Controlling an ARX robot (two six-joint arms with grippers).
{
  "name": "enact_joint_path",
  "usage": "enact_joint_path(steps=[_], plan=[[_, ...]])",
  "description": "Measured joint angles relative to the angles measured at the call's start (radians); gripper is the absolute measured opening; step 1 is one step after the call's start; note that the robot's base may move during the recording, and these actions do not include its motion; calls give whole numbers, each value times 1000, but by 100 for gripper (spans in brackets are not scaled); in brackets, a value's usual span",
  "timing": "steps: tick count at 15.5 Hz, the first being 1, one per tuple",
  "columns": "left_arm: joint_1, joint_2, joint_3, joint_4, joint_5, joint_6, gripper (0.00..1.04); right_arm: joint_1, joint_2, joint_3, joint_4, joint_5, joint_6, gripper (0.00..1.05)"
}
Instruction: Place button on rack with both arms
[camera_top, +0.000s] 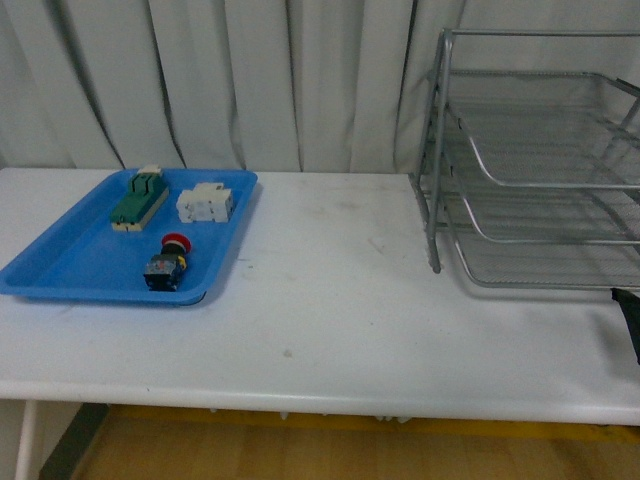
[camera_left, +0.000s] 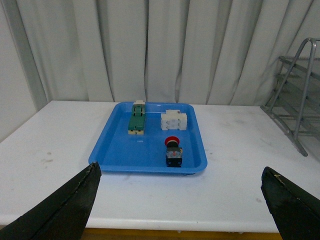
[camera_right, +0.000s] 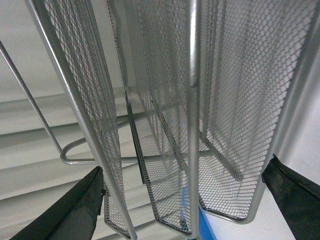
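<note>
The button (camera_top: 168, 262), red cap on a dark body, lies in the near part of the blue tray (camera_top: 70, 262); it also shows in the left wrist view (camera_left: 173, 149). The wire rack (camera_top: 540, 160) stands at the table's right; the right wrist view shows its mesh tiers (camera_right: 165, 125) close up. My left gripper (camera_left: 180, 200) is open and empty, back from the table's near edge, facing the tray. My right gripper (camera_right: 185, 200) is open and empty, close beside the rack; only a black piece of it (camera_top: 630, 318) shows at the right edge of the front view.
A green-and-cream switch block (camera_top: 140, 198) and a white block (camera_top: 206, 203) lie in the far part of the blue tray. A white curtain (camera_top: 250, 80) hangs behind the table (camera_top: 340, 300).
</note>
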Motion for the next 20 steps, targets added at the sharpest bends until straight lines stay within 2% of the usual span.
enact_joint_path(steps=[8, 13, 20], plan=[[0, 0, 0, 0, 0, 0, 98, -2, 53, 105, 5, 9, -29, 98], [0, 0, 0, 0, 0, 0, 98, 11, 59, 55, -3, -5, -37, 98], [0, 0, 0, 0, 0, 0, 98, 2, 105, 99, 3, -11, -63, 98]])
